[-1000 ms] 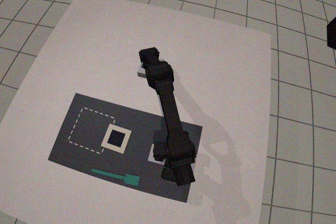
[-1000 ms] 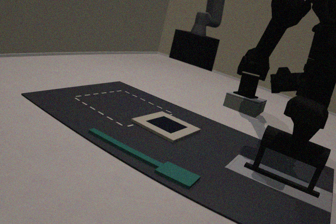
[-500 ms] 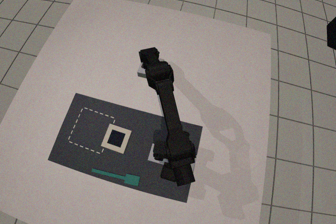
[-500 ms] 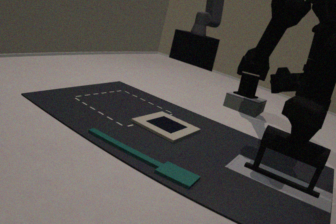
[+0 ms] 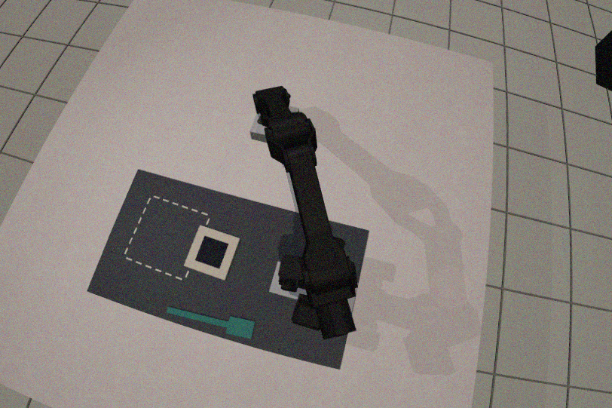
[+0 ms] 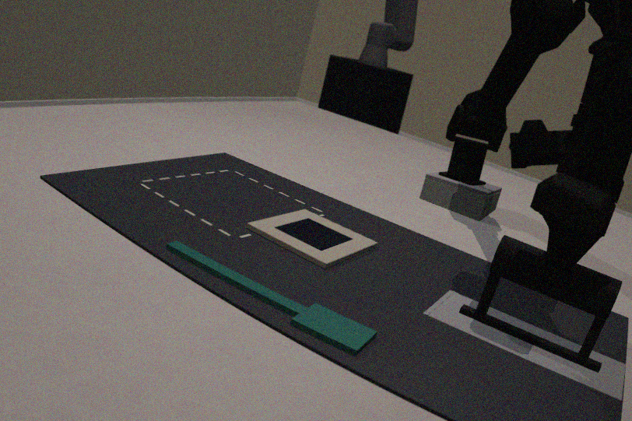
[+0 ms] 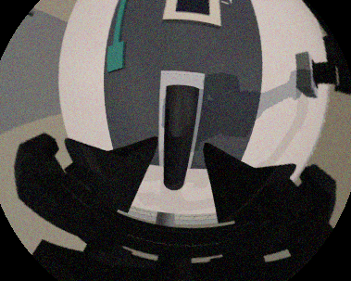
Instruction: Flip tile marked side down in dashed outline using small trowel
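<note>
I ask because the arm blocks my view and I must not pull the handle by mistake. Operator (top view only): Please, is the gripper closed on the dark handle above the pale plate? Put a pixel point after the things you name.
Observer: No, the wrist view shows the gripper (image 6: 569, 260) (image 7: 181, 144) open, with a gap on both sides of the dark handle (image 6: 527, 254) (image 7: 181, 120).
Operator: Thank you. Does this handle lie directly on the pale plate (image 5: 283, 284) (image 6: 447, 303) (image 7: 182, 79)?
Observer: No, the exterior view shows two posts (image 6: 490, 288) (image 6: 595, 331) rising from a thin bar (image 6: 532, 337) on the plate; they hold the handle above it.
</note>
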`<state>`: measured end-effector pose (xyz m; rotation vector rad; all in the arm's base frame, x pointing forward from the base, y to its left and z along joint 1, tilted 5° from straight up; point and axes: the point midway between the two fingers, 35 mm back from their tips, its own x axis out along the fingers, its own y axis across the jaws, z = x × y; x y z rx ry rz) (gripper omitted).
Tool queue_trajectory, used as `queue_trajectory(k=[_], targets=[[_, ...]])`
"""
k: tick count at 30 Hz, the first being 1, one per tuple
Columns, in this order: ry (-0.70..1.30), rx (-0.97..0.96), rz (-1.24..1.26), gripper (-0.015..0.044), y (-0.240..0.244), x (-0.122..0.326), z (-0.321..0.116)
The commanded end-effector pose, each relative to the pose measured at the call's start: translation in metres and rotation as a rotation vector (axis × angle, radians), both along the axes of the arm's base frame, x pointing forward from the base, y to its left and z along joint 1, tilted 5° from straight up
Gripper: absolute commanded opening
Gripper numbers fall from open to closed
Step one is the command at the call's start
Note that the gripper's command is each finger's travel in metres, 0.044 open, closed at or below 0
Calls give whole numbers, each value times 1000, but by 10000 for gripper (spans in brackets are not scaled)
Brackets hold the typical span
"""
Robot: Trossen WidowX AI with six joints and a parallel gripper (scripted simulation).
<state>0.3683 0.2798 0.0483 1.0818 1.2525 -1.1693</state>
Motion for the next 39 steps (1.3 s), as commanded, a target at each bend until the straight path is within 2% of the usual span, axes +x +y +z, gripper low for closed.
queue_trajectory(k=[1,7,8,13,39], targets=[[-10,8,-5,270,1,0,28],[-9,8,-5,270,1,0,36],[-22,17,0,296,1,1,38],[-27,18,22,300,2,1,47],[-224,-34,876,300,15,8,33]])
